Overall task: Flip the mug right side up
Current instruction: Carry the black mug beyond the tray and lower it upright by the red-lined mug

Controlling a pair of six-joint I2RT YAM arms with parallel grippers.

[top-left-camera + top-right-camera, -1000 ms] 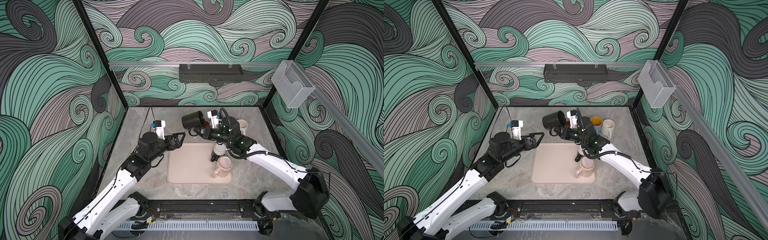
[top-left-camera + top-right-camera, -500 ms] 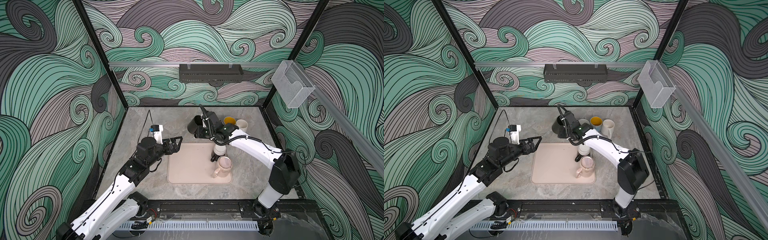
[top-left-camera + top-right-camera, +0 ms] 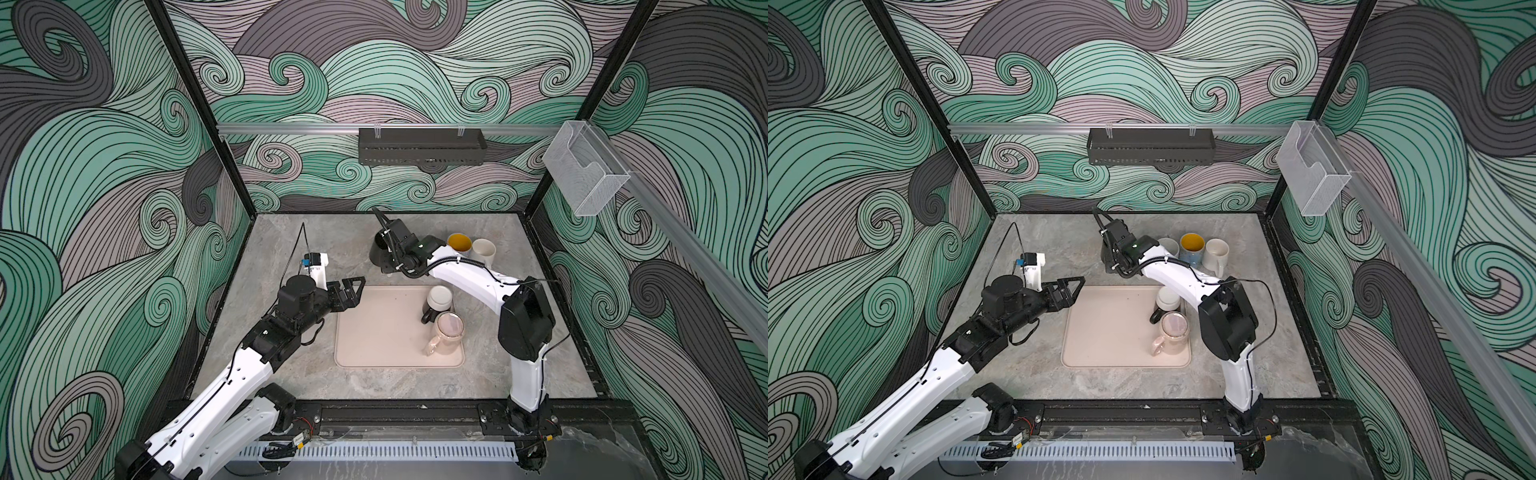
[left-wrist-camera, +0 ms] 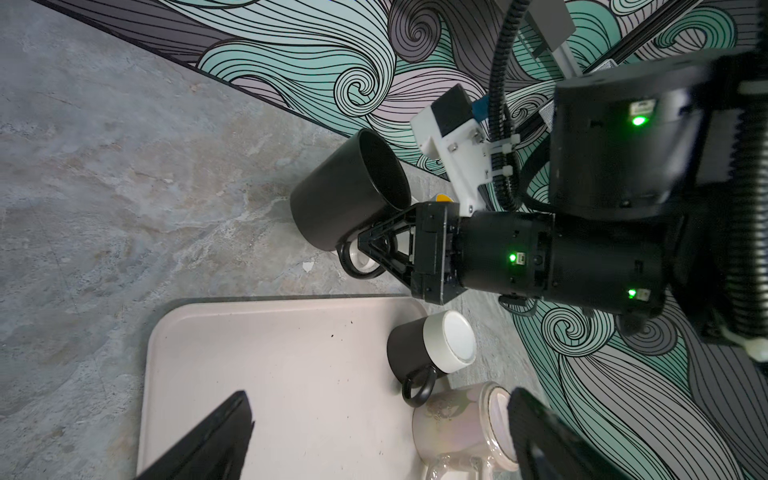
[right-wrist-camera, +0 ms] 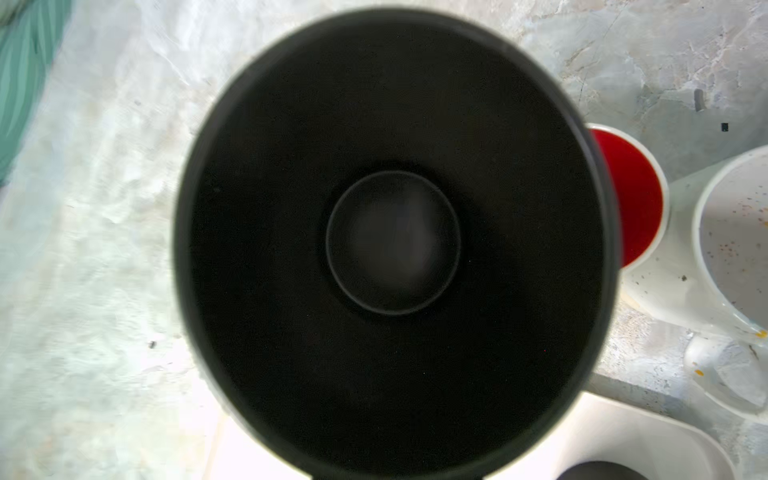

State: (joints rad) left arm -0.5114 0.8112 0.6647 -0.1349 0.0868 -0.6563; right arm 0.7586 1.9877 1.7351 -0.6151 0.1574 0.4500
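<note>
Black mug [image 4: 347, 195], mouth up, at the table's back near the yellow-lined mug [image 3: 459, 242]; my right gripper [image 4: 376, 245] is clenched on its handle, leaving the base free to seat, I judge; my left gripper [image 3: 353, 291] hangs released beside the tray [image 3: 374, 332], out of the way.

Top views: both show you the whole tray [image 3: 374, 332] from high.
Left wrist: close, across the tray.
Right wrist: closest, down beside it.

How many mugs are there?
7: black mug in the right gripper; red-inside, grey, yellow-inside and white mugs beside it; black-and-white and pink mugs on the tray. Others may be hidden.
</note>
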